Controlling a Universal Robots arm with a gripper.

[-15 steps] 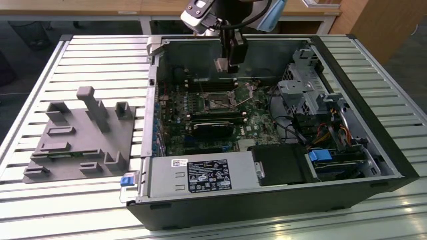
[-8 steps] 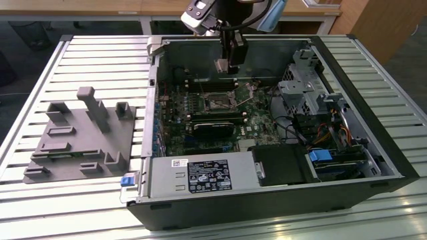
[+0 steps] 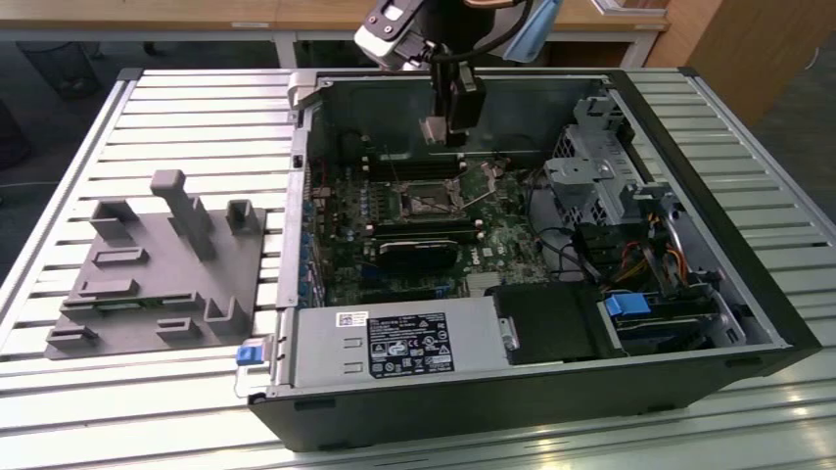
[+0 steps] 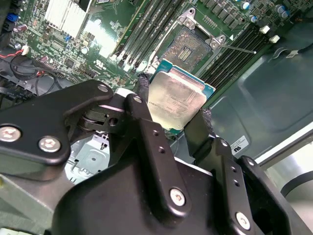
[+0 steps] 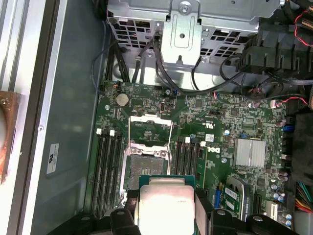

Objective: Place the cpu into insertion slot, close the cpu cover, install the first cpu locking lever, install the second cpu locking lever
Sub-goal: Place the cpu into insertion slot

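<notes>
Grey plastic fixture (image 3: 163, 269) sits on the slatted table (image 3: 196, 108) at the exterior view's left. Beside it, inside the open computer case (image 3: 523, 392), the gripper (image 3: 444, 132) hangs over the motherboard (image 3: 347, 274), fingers clamped on the edges of the cpu (image 4: 178, 98). That chip is in the air above the bare insertion slot (image 4: 188, 46), clear of it. The cpu cover (image 5: 150, 117) stands open.

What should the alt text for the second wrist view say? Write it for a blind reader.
The gripper clamps the cpu by its edges, silvery top facing the camera, over a green motherboard. Beyond it lies the empty insertion slot, flanked by memory slots.
</notes>
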